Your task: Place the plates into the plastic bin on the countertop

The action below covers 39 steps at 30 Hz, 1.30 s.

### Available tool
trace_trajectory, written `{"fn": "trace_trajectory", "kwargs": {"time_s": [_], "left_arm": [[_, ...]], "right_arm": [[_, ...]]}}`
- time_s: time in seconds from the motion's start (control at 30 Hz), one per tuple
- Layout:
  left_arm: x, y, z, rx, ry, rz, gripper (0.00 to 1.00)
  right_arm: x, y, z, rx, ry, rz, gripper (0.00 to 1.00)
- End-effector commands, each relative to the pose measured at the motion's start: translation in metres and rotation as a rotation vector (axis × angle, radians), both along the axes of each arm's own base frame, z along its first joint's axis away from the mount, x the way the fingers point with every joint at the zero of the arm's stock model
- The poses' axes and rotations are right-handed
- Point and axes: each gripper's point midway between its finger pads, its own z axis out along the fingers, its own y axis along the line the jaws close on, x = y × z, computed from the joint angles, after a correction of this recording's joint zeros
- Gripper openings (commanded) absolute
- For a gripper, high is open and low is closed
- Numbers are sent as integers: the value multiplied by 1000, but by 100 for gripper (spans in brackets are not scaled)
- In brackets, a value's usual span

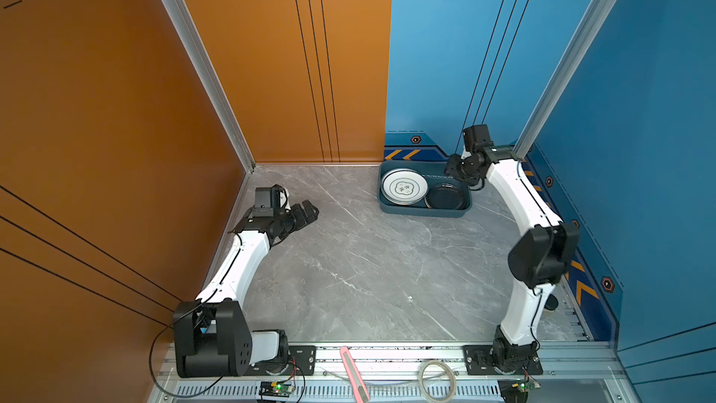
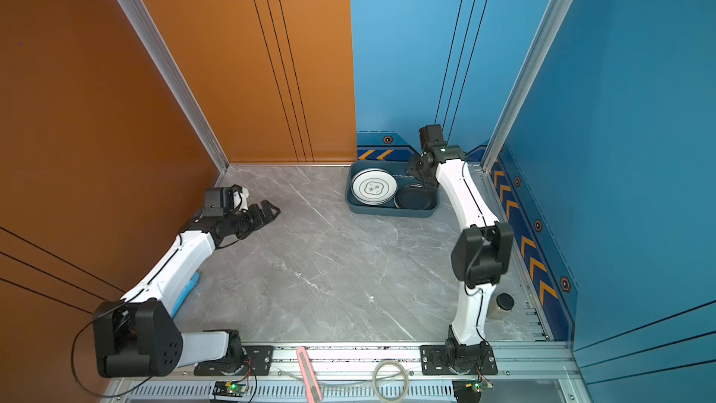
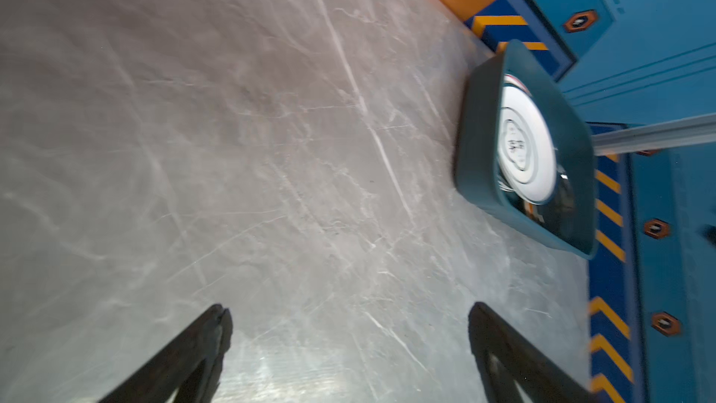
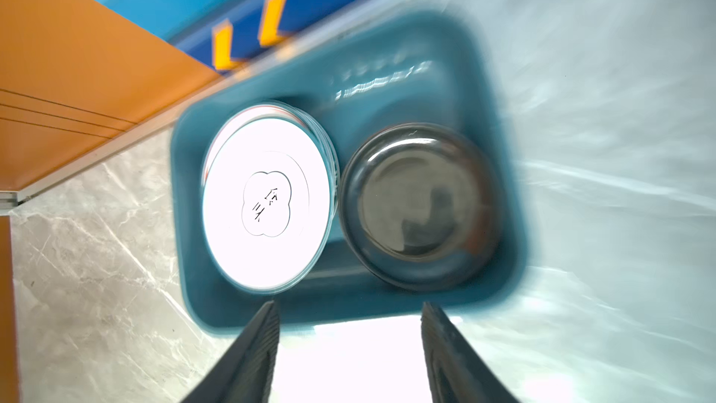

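Observation:
The dark teal plastic bin [image 1: 422,212] [image 2: 391,212] stands at the back right of the grey marble countertop [image 1: 368,265]. Inside lie a stack of plates topped by a white plate with a black quatrefoil [image 1: 404,187] [image 4: 267,203] and, beside it, a black plate [image 1: 445,196] [image 4: 418,207]. My right gripper [image 1: 454,172] [image 4: 348,304] hovers over the bin's back right corner, open and empty. Far to the left, my left gripper [image 1: 312,211] [image 3: 348,308] is open well above bare countertop; the bin [image 3: 480,157] shows ahead of it in the left wrist view.
A pink utility knife [image 1: 354,374] and a coiled cable [image 1: 438,379] lie on the front rail. A black-lidded jar [image 2: 503,306] stands by the right arm's base. A blue object [image 2: 186,292] peeks from under the left arm. Orange and blue walls enclose the counter.

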Motion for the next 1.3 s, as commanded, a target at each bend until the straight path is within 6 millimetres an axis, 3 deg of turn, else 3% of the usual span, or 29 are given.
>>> {"fn": "trace_trajectory", "kwargs": {"time_s": [0.0, 0.03, 0.07, 0.1, 0.23, 0.43, 0.53, 0.67, 0.77, 0.87, 0.97, 1.1, 1.27], "left_arm": [[-13, 44, -3, 275, -14, 126, 98], [-17, 52, -1, 335, -31, 150, 98], [-19, 58, 2, 373, -49, 179, 98], [-20, 64, 5, 407, -83, 203, 98], [-19, 79, 4, 522, -219, 244, 98], [-16, 77, -19, 584, -298, 201, 98], [-19, 82, -26, 645, -395, 218, 98], [-26, 88, -49, 657, -377, 242, 98], [-24, 93, -47, 657, -382, 281, 98], [-17, 99, -50, 625, -374, 312, 98], [-2, 92, -54, 596, -368, 255, 98], [11, 79, -56, 576, -376, 173, 98], [0, 86, -55, 580, -377, 215, 98]], "right_arm": [[-25, -42, 10, -202, -50, -76, 68], [-34, -49, 9, -221, -57, -93, 78], [-39, -53, 6, -227, -73, -99, 96], [-46, -58, -1, -243, -87, -111, 100], [-73, -87, -32, -384, -115, -173, 100], [-102, -116, -84, -382, -84, -286, 100], [-106, -121, -96, -421, -152, -302, 100], [-117, -137, -110, -434, -330, -389, 100], [-128, -143, -123, -429, -368, -391, 100], [-139, -144, -134, -431, -442, -383, 100], [-140, -146, -129, -448, -470, -383, 100], [-124, -124, -129, -484, -528, -231, 100], [-107, -109, -144, -466, -522, -138, 100]]}}
